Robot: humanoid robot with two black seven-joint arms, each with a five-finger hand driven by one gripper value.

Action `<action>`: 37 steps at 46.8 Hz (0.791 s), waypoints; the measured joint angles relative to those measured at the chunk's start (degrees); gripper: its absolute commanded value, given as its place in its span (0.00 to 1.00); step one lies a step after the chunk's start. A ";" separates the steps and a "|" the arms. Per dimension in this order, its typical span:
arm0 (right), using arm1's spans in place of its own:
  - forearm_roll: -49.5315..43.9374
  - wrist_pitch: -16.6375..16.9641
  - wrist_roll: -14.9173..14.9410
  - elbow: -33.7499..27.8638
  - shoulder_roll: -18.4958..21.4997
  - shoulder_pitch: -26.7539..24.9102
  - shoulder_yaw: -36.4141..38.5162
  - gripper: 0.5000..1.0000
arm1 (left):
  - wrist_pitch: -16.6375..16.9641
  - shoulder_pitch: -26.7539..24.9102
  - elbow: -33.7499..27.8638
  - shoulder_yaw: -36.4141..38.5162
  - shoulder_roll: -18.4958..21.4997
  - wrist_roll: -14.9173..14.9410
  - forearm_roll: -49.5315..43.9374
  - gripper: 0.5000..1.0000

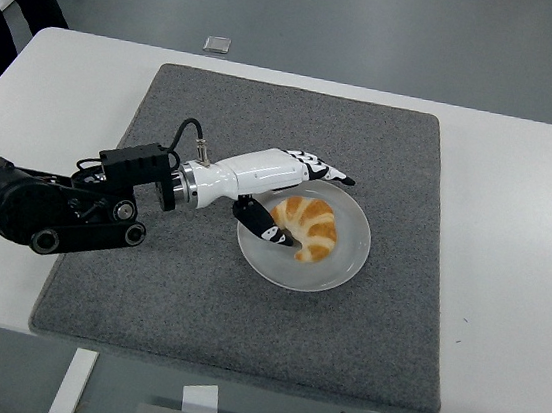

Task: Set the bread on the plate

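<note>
White table (513,246): carries one grey mat (194,297), laid flat, covering most of its middle.

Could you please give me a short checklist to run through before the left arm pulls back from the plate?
1. Golden crescent-shaped bread lies inside the clear round plate: ok.
2. Left robot hand open, fingers spread: ok.
3. Thumb clear of the bread: cannot tell, it lies right beside it.
4. Plate sits fully on the grey felt mat: ok.
5. Retreat path leftward over the mat free of objects: ok.
</note>
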 measured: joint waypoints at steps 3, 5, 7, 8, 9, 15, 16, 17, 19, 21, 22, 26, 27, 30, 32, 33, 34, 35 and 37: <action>0.00 0.00 0.00 0.00 0.00 0.01 0.00 0.90 | -2.41 -0.20 -0.62 -2.80 1.39 0.04 -1.62 0.98; 0.00 0.00 0.00 0.01 0.00 0.01 0.00 0.90 | -5.12 -0.22 -0.68 -5.31 2.06 0.05 -3.46 0.98; 0.00 0.00 0.00 0.01 0.00 0.01 0.00 0.90 | -7.93 -0.24 -0.68 -7.86 2.64 0.04 -5.63 0.98; 0.00 0.00 0.00 0.02 0.00 0.01 0.00 0.90 | -9.84 -0.24 -0.68 -9.54 3.00 0.05 -7.28 0.98; 0.00 0.00 0.01 0.02 0.00 0.01 0.00 0.90 | -11.40 -0.24 -0.64 -10.89 3.30 0.05 -8.74 0.98; 0.00 0.00 0.01 0.01 0.00 -0.02 0.00 0.90 | -18.89 -0.37 -0.08 -17.60 4.79 0.34 -17.35 0.98; 0.00 0.00 0.00 0.01 0.00 -0.04 0.00 0.90 | -19.83 -0.48 0.14 -18.56 5.10 0.37 -18.72 0.98; 0.00 0.00 0.00 0.01 0.00 -0.04 0.00 0.90 | -20.38 -0.58 0.33 -19.17 5.38 0.43 -19.57 0.98; 0.00 0.00 0.01 0.00 0.00 -0.05 0.00 0.90 | -21.33 -0.84 0.73 -20.14 6.02 0.47 -21.06 0.98; 0.00 0.00 0.00 0.01 0.00 -0.04 0.00 0.90 | -22.11 -1.37 1.22 -20.93 6.83 0.48 -22.49 0.98; 0.00 0.00 0.00 0.01 0.00 -0.03 0.00 0.90 | -22.44 -1.59 1.49 -21.21 7.11 0.48 -23.10 0.98; 0.00 0.00 0.01 0.00 0.00 0.00 0.00 0.90 | -24.09 -1.91 3.13 -22.18 7.85 0.48 -26.78 0.98; 0.00 0.00 0.01 0.00 0.00 -0.01 0.00 0.90 | -24.67 -2.00 3.80 -22.53 7.96 0.48 -28.34 0.98; 0.00 0.00 0.01 0.01 0.00 -0.01 0.00 0.90 | -26.30 -2.27 5.61 -23.48 8.18 0.48 -32.21 0.98; 0.00 0.00 0.00 0.01 0.00 -0.01 0.00 0.90 | -27.37 -2.44 6.80 -23.93 8.42 0.48 -34.55 0.98; 0.00 0.00 0.00 0.01 0.00 -0.01 0.00 0.90 | -27.90 -2.53 7.32 -24.06 8.60 0.48 -35.68 0.98; 0.00 0.00 0.01 0.01 0.00 0.00 0.00 0.90 | -28.51 -2.77 8.04 -24.18 8.83 0.48 -37.12 0.98; 0.00 0.00 0.01 0.03 0.00 0.00 0.00 0.90 | -28.87 -2.97 8.52 -24.31 9.04 0.48 -38.14 0.98; 0.00 0.00 0.00 0.05 0.00 0.01 0.00 0.90 | -29.61 -3.38 9.51 -24.42 9.34 0.48 -40.24 0.98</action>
